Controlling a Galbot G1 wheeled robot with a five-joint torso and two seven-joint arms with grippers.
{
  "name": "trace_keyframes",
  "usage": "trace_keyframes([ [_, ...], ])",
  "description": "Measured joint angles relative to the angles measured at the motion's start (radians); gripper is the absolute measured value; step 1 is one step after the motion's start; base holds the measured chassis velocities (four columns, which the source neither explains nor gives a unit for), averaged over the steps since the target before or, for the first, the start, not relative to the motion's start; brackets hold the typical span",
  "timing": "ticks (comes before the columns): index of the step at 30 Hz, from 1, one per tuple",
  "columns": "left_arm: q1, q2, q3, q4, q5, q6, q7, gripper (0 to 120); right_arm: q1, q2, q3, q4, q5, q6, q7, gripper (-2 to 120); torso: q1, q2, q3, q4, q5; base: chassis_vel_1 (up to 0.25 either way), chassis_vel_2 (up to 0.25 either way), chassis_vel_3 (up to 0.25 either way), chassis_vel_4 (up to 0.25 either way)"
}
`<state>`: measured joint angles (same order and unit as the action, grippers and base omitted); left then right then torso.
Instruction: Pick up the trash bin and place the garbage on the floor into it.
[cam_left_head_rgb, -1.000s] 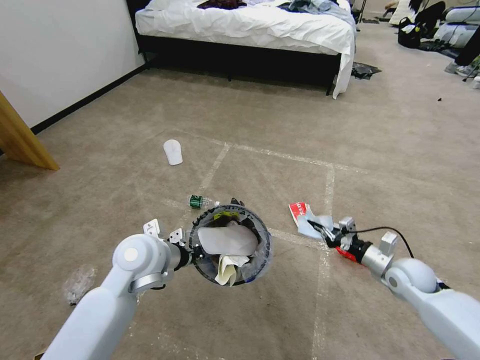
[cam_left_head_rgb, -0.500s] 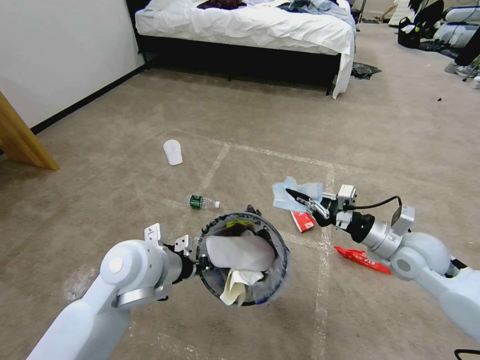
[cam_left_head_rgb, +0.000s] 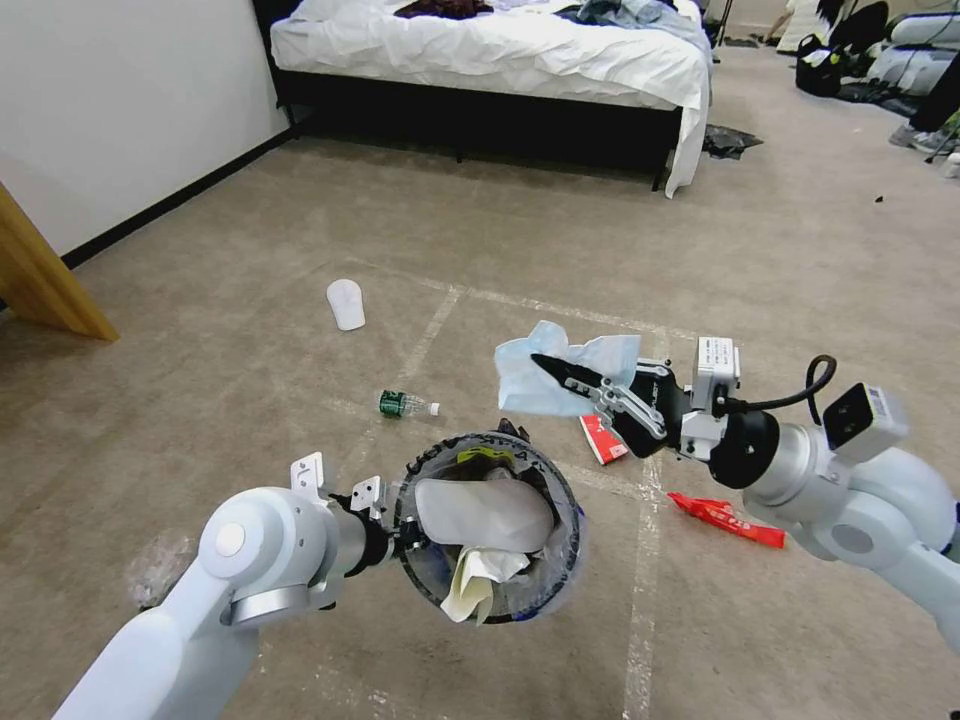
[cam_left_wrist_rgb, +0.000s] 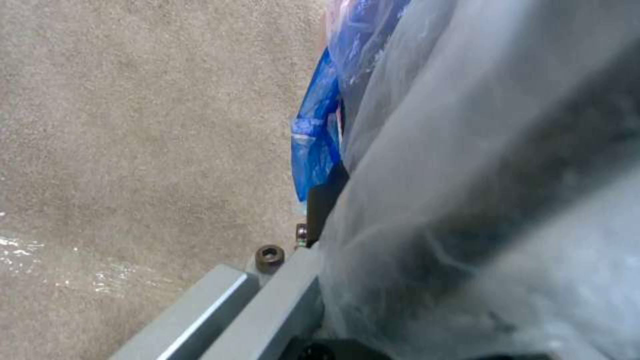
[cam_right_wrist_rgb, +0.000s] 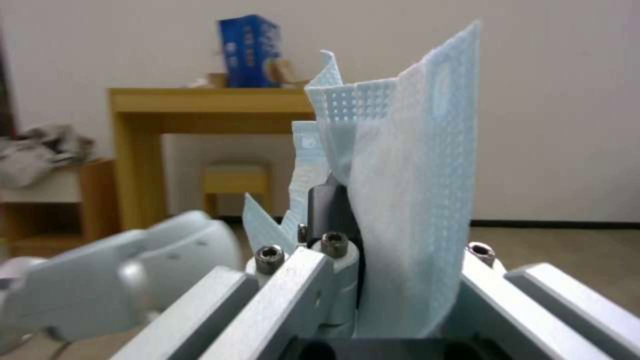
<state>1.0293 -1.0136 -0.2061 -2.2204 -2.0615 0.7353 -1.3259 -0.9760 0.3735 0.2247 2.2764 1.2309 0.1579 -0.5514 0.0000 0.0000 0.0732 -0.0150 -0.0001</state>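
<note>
1. trash bin (cam_left_head_rgb: 490, 540) hangs off the floor (cam_left_head_rgb: 300, 250) at the front of our left claw (cam_left_head_rgb: 392, 525), which is clamped on the near-left rim; its mouth faces up at us, already stuffed with a white slipper and crumpled paper.
2. our right claw (cam_left_head_rgb: 560, 372) is pressed together on a pale blue tissue-like sheet (cam_left_head_rgb: 555, 375), pinching it above the floor; in the right wrist view the sheet (cam_right_wrist_rgb: 393, 200) stands up between the closed fingers.
3. the relation that counts: the bin's opening lies at about 7 o'clock from the right claw's tip, near but not under it, so the sheet is not yet over the mouth. we judge the right arm must travel toward 7 o'clock, or the left arm lift the bin toward 1 o'clock.
4. more garbage sits on the floor: a clear bottle (cam_left_head_rgb: 405, 404) at 10 o'clock from the bin, a white slipper (cam_left_head_rgb: 346, 303) farther out at 11, red wrappers (cam_left_head_rgb: 725, 519) at 3 o'clock.
</note>
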Motion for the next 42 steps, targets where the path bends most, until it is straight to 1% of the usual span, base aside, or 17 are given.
trace_keyframes([
  [5,0.002,0.001,0.000,-0.002,0.005,0.000,0.003,0,-0.008,-0.028,-0.009,0.040,0.007,0.000,-0.030,0,0.000,0.000,0.000,0.0000,0.0001,0.000,0.000,0.000,0.000],
  [11,0.003,0.000,-0.002,-0.024,0.015,0.000,0.004,0,-0.011,-0.034,-0.019,0.047,0.007,-0.002,-0.034,0,0.000,0.000,0.000,0.0001,0.0002,0.000,0.000,0.000,0.000],
  [16,0.004,0.001,-0.005,-0.027,0.017,0.000,0.005,0,-0.022,-0.032,-0.033,0.050,-0.010,-0.005,-0.035,0,0.000,0.000,0.000,0.0001,0.0001,0.000,0.000,0.000,0.000],
  [21,0.007,-0.002,-0.007,-0.041,0.018,0.000,0.005,0,-0.048,-0.007,-0.055,0.034,-0.061,-0.012,-0.025,0,0.000,0.000,0.000,0.0000,0.0002,0.000,0.000,0.000,0.000],
  [24,0.006,-0.004,-0.007,-0.048,0.017,0.000,0.004,0,-0.049,0.002,-0.061,0.025,-0.070,-0.013,-0.021,0,0.000,0.000,0.000,0.0001,0.0001,0.000,0.000,0.000,0.000],
  [26,0.001,-0.009,-0.006,-0.062,0.015,0.000,0.003,0,-0.056,0.021,-0.076,0.006,-0.091,-0.018,-0.015,0,0.000,0.000,0.000,0.0001,0.0003,0.000,0.000,0.000,0.000],
  [35,-0.007,-0.016,-0.003,-0.063,0.014,0.000,0.002,0,-0.080,0.060,-0.109,-0.027,-0.157,-0.028,-0.016,0,0.000,0.000,0.000,0.0001,0.0002,0.000,0.000,0.000,0.000],
  [42,-0.011,-0.027,0.000,-0.057,0.017,0.000,0.002,0,-0.101,0.073,-0.123,-0.050,-0.190,-0.032,-0.027,0,0.000,0.000,0.000,0.0000,0.0002,0.000,0.000,0.000,0.000],
])
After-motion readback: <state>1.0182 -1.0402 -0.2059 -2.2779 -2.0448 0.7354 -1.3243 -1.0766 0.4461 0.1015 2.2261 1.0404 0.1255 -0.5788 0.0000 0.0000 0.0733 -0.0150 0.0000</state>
